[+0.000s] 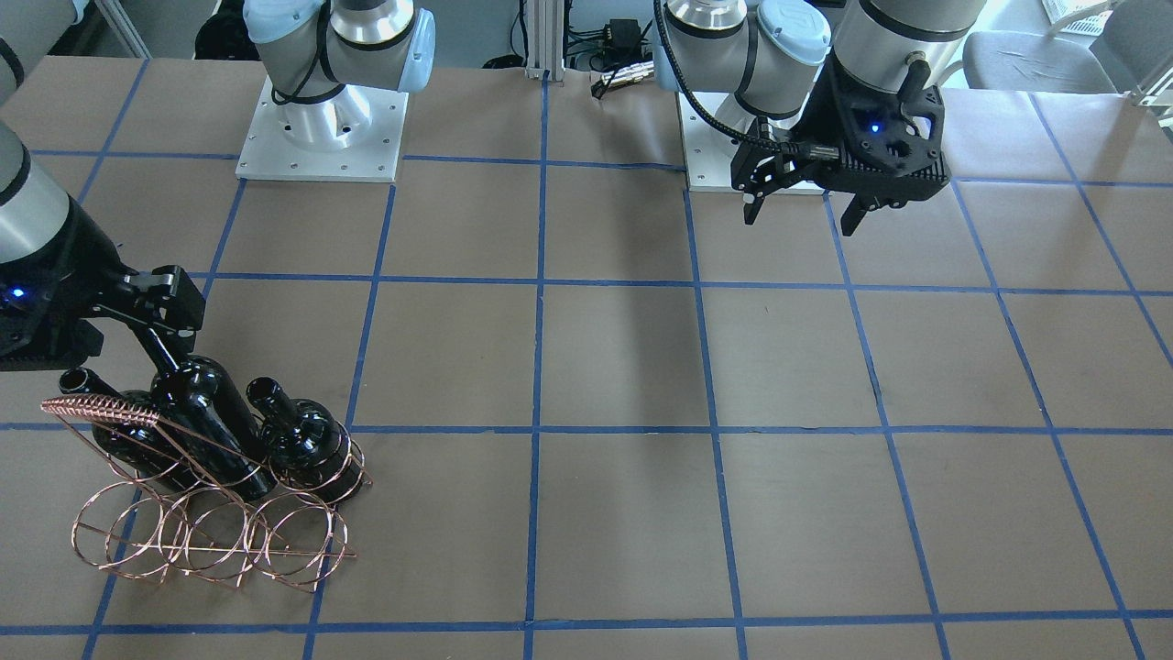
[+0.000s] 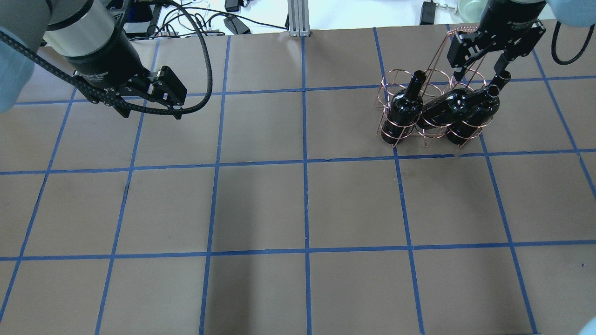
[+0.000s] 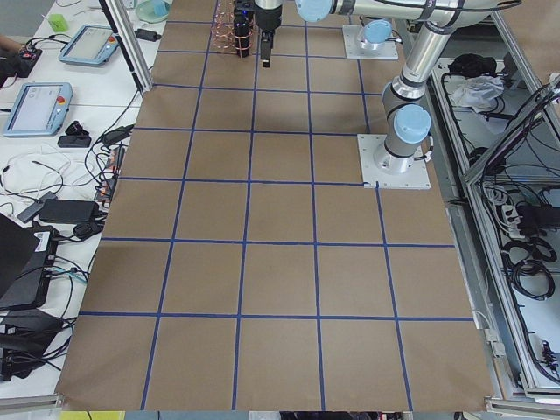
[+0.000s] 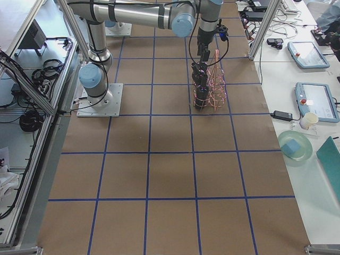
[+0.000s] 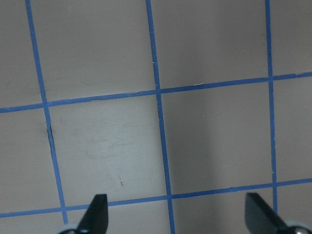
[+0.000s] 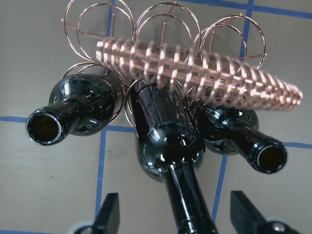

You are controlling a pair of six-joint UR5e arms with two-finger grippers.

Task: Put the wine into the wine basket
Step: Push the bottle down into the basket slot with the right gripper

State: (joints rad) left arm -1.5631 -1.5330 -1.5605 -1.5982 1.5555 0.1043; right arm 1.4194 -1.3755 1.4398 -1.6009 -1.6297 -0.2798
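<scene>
The copper wire wine basket (image 1: 211, 536) stands at the far right of the table in the overhead view (image 2: 396, 79), its wrapped handle (image 6: 195, 68) on top. Three black wine bottles sit in its rings: one (image 6: 78, 109), a middle one (image 6: 165, 141) and another (image 6: 239, 136). The middle bottle (image 2: 444, 104) leans more than the others (image 1: 197, 403). My right gripper (image 6: 176, 217) is open, its fingers wide on both sides of the middle bottle's neck without touching it (image 2: 482, 70). My left gripper (image 5: 176, 214) is open and empty above bare table (image 2: 151, 111).
The brown table surface (image 2: 302, 209) has a grid of blue tape lines. The arm bases (image 1: 321, 128) stand at the robot's edge. Side benches with tablets, cables and a green dish (image 4: 295, 146) lie beyond the table ends.
</scene>
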